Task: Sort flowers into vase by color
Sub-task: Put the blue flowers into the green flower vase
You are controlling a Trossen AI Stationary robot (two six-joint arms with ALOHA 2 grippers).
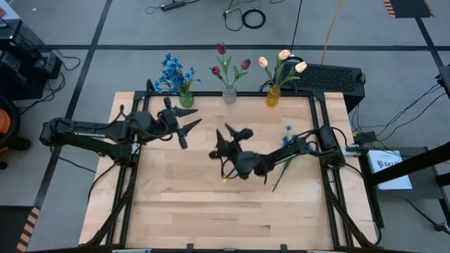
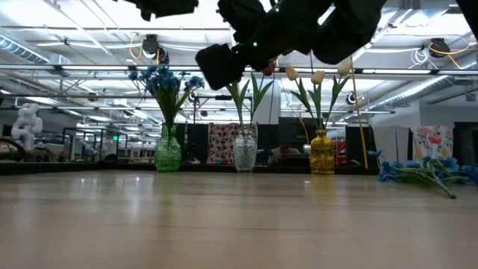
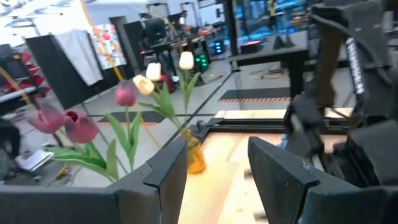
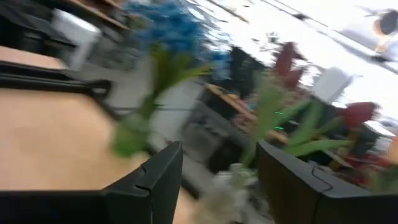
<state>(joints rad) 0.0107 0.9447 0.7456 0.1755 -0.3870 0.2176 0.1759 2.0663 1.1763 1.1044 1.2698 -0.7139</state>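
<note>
High view — blue flower point(image 1: 288, 133) lying on table point(image 1: 211, 204), right tool point(image 1: 226, 139) parted, empty, left tool point(image 1: 184, 130) parted, empty

Three vases stand in a row: green vase point(image 1: 185, 99), clear vase point(image 1: 229, 94), yellow vase point(image 1: 273, 96). The clear vase holds three dark red tulips point(image 1: 221, 49), the yellow one three cream tulips point(image 1: 284, 55). One blue flower point(image 1: 287, 131) lies on the tabletop point(image 1: 211, 204).

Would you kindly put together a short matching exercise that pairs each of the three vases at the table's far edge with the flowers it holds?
Vases:
1. green vase
2. clear vase
3. yellow vase

Flowers:
A. cream-yellow tulips
B. blue blossoms
C. dark red tulips

Pairs: 1-B, 2-C, 3-A
</note>
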